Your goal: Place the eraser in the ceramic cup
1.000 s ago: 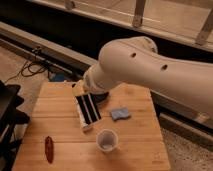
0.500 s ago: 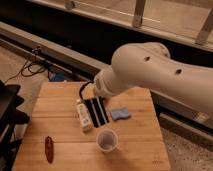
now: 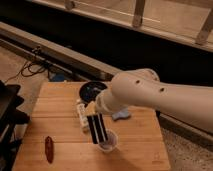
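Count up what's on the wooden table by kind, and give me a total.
Ceramic cup: 1, gripper high above its rim
Dark bowl: 1
White oblong object: 1
Pale blue object: 1
Reddish-brown object: 1
Total: 5

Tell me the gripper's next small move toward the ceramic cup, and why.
Probably a slight shift to camera-right, centring over the ceramic cup. The gripper hangs high above the cup's left rim, not over its middle, so anything dropped now might hit the rim. It carries the eraser; a white oblong thing lies on the table beside it.
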